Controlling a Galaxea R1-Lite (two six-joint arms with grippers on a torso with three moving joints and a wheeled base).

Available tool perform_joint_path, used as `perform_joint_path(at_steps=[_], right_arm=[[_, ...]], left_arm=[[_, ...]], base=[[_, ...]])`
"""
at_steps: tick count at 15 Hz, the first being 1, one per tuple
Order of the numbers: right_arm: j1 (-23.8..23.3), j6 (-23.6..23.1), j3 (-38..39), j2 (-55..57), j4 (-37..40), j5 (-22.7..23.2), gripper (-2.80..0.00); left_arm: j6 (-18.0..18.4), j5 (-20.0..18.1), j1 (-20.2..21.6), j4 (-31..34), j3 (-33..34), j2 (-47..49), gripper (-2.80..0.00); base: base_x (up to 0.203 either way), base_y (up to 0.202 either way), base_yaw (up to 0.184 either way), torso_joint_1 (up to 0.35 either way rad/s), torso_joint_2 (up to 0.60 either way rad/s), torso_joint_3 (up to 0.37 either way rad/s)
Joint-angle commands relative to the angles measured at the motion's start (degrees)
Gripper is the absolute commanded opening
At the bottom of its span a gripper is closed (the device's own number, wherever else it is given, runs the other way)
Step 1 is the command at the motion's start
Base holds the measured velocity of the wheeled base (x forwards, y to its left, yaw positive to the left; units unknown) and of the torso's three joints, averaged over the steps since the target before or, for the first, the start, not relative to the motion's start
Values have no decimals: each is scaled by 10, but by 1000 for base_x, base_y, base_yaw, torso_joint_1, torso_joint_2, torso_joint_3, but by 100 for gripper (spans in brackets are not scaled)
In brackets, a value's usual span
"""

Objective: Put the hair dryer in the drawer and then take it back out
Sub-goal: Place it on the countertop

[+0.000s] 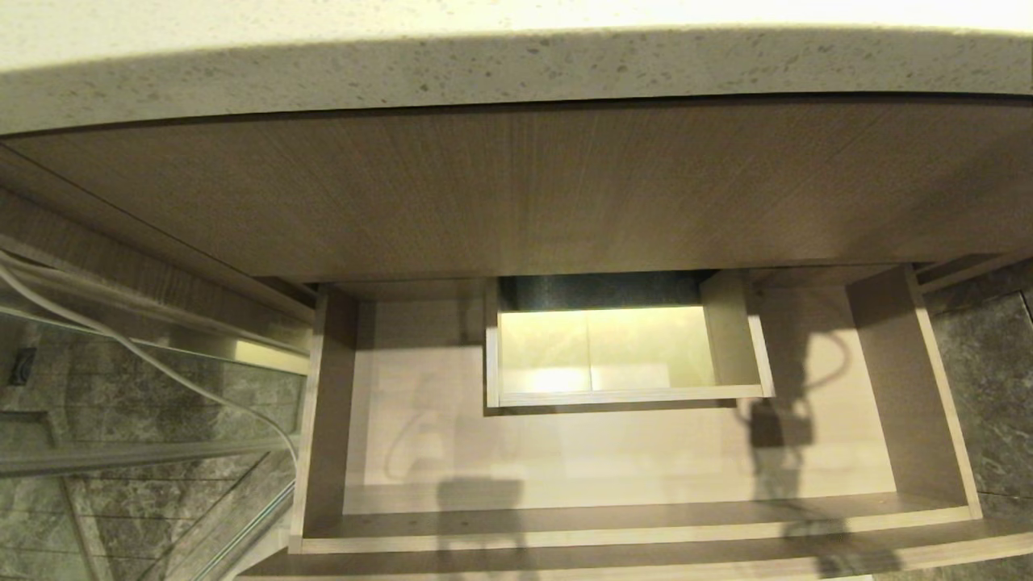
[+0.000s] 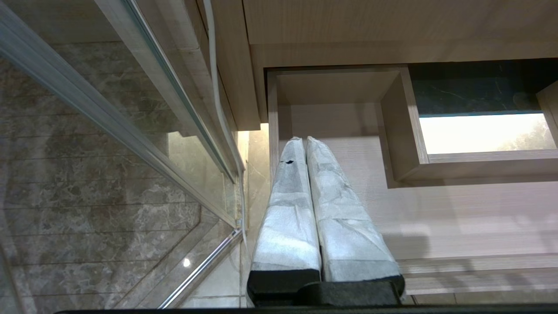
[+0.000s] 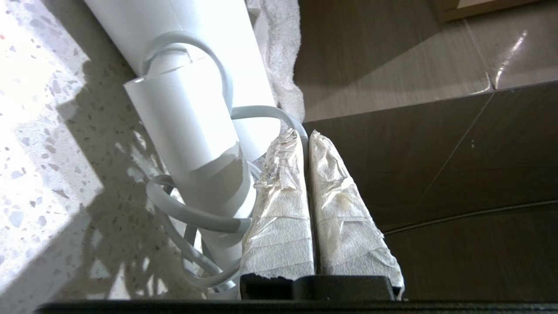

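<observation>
Up on the speckled worktop (image 3: pixel 48 144), the hair dryer (image 3: pixel 192 131) lay with its cord (image 3: pixel 192 213) looped around it, just beside the right gripper (image 3: pixel 307 139), whose fingers were pressed together, holding nothing. The left gripper (image 2: pixel 304 141), likewise closed and empty, hung over the open drawer (image 1: pixel 323 452), near its left wall.

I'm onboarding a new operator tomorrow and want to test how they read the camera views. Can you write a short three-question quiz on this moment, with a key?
1. True or false: the hair dryer lies inside the drawer.
2. The fingers of the left gripper are: A) spread wide, B) pressed together with nothing between them, C) clamped on the cord.
3. Fill in: in the right wrist view the hair dryer rests on a speckled ____, beside the right gripper.

Key
1. False; the drawer is open and nothing lies in it.
2. B
3. Countertop; the dryer's white cord loops around it.
</observation>
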Motion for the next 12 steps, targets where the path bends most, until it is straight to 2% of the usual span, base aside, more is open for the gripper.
perform_joint_path(at_steps=[1, 2, 11, 12], right_arm=[[0, -4, 6, 6, 4, 4, -185], [0, -6, 10, 5, 5, -3, 0], [0, -4, 29, -39, 26, 3, 0], [1, -5, 29, -45, 38, 5, -280]], left_arm=[[-1, 0, 0, -1, 23, 0, -280], [-1, 0, 0, -1, 23, 0, -280], [0, 0, 0, -1, 23, 1, -280], [0, 0, 0, 0, 23, 0, -280]], base=[[0, 0, 0, 0, 0, 0], [0, 0, 0, 0, 0, 0], [0, 0, 0, 0, 0, 0], [0, 0, 0, 0, 0, 0]])
